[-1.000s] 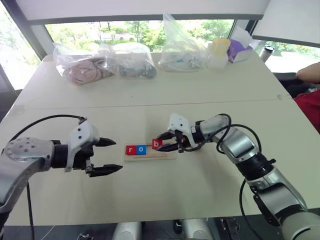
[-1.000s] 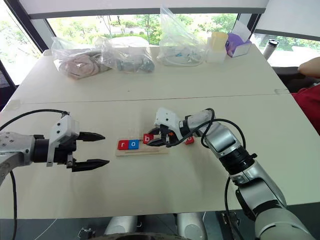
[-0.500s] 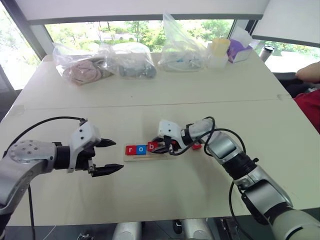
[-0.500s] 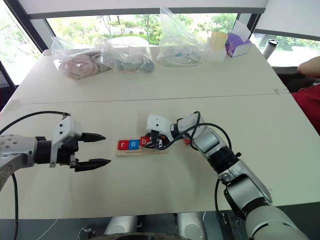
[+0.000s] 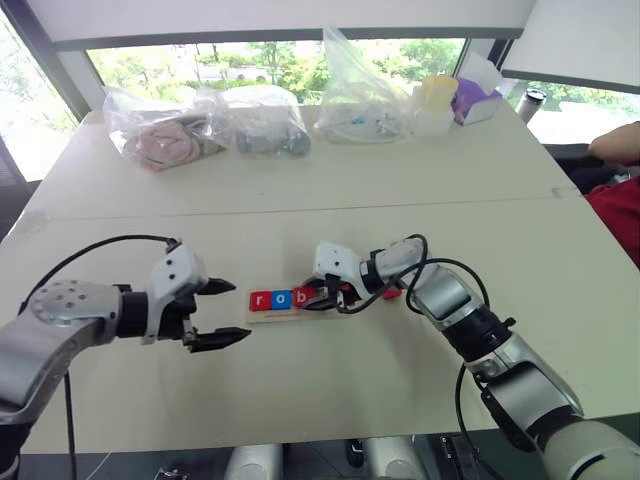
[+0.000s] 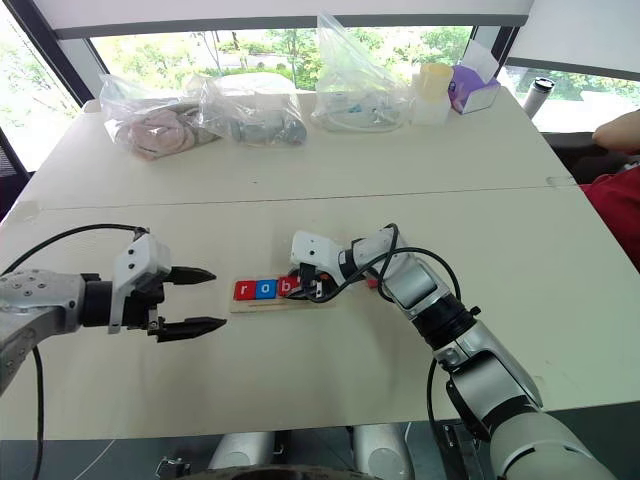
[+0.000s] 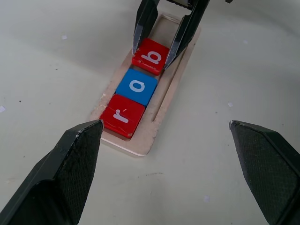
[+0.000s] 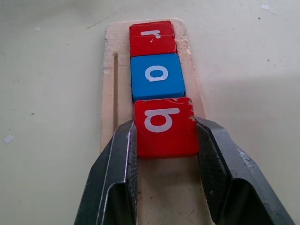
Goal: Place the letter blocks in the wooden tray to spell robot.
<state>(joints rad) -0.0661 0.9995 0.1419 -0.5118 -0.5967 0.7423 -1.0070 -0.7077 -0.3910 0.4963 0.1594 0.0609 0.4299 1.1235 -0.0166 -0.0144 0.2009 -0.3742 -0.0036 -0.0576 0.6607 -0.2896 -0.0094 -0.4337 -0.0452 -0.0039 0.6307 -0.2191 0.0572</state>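
- Wooden tray [image 8: 110, 65]: I see it lying on the pale surface [image 5: 400, 190]; red r block [image 8: 152, 33] and blue o block [image 8: 156, 76] seated in it.
- Right pincer [image 8: 165, 140]: clamped on the red b block [image 8: 164, 125], just beside the o.
- Left pincer [image 5: 228, 312]: jaws apart, near the tray's r end.

Bright daylight thru the windows [image 5: 270, 60] at back, blown out w/ glare; table [image 5: 330, 190] evenly lit, soft shadows only. Head views bend a bit at edges. Wrist views sharp mid-frame, near fingers slightly soft.
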